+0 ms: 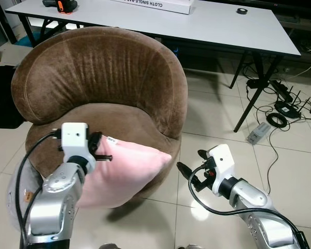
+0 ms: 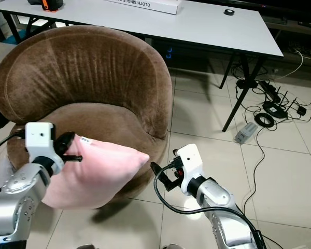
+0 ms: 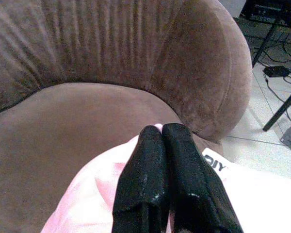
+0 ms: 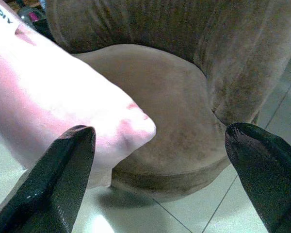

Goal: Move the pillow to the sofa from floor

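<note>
The left gripper (image 1: 104,155) is clamped on the upper edge of the pink pillow (image 1: 125,171), its two black fingers (image 3: 153,174) pressed together with fabric pinched between them. The pillow hangs from this grip, off the floor, with its bulk below and to the right of the gripper and its far corner pointing toward the right gripper (image 1: 192,167). A white label with dark lettering sits on the pillow just beside the left gripper's fingers.

The brown sofa (image 1: 101,78) (a round, tub-shaped seat) stands directly ahead of the left gripper. The pillow overlaps the front rim of the seat cushion; whether it touches the rim cannot be told.

The right gripper hovers with its fingers spread wide and nothing between them. The pillow's corner lies just ahead of it, between its fingers in the right wrist view, but apart from both.

Step in hand, as judged: transport. The lift from the floor looks complete; placement is not yet done.

The next move calls for:
1. Carrying the left gripper forward and slightly up, so the pillow's lower edge clears the seat rim.
2. Lowering the pillow onto the cushion, short of the backrest.
3. Parting the fingers only once the cushion bears the weight.

The right gripper may steady the loose corner.
</note>
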